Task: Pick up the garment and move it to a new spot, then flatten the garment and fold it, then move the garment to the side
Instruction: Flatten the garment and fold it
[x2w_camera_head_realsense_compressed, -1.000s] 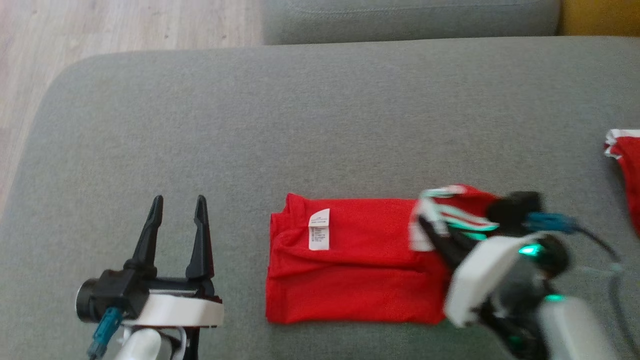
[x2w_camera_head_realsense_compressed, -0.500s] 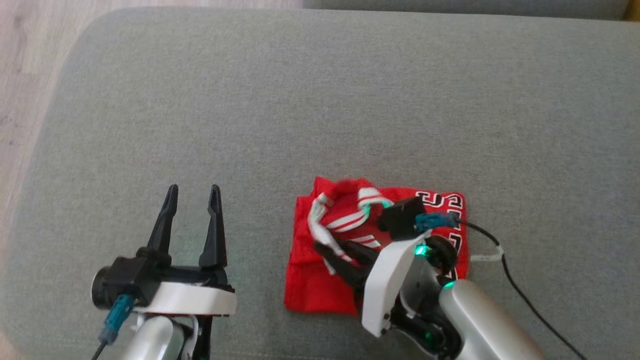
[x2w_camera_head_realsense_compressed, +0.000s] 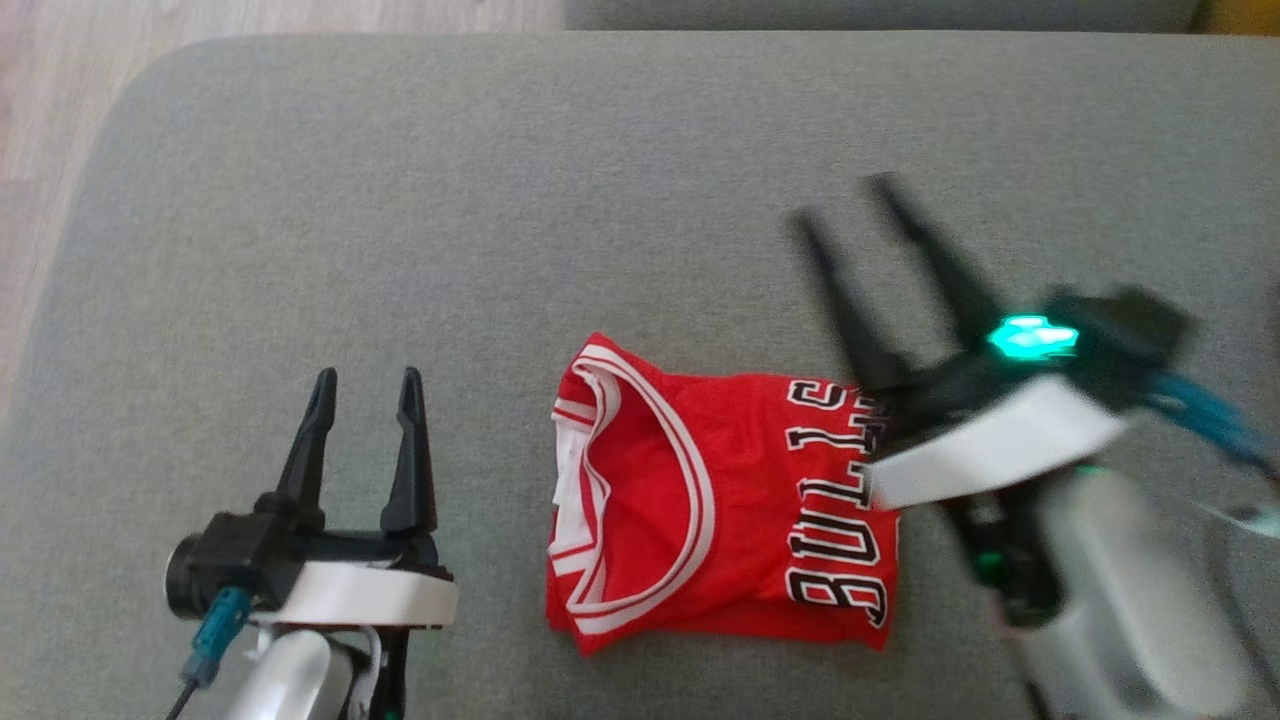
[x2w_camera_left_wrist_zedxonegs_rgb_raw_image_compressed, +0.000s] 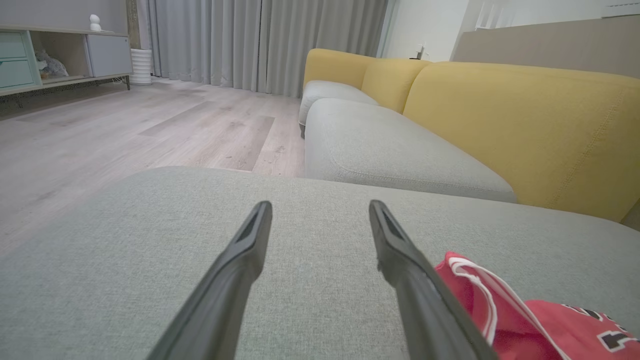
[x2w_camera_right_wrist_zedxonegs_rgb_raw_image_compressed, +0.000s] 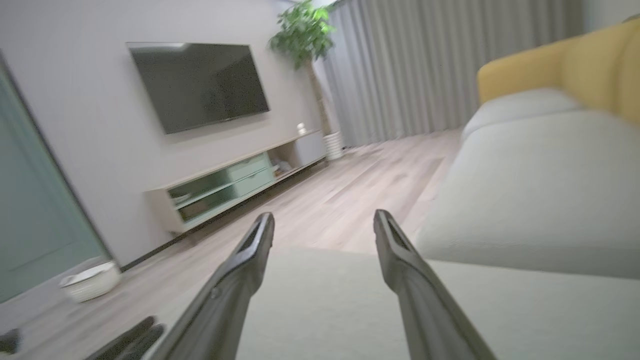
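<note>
The jersey (x2w_camera_head_realsense_compressed: 720, 490) is lying folded between my grippers, nearer the right one. The left gripper (x2w_camera_head_realsense_compressed: 365, 377) and right gripper (x2w_camera_head_realsense_compressed: 843, 202) are both standing wide, holding nothing. I'm judging the folding done, with only the move aside remaining.

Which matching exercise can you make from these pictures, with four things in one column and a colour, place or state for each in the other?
Column A
1. garment
2. left gripper
3. right gripper
4. sofa backrest

Column B
a. yellow
b. open, at the garment's right edge, blurred
c. red with white trim, folded, lying on the grey cushion
d. open, to the left of the garment, apart from it

Pairs: 1-c, 2-d, 3-b, 4-a
</note>
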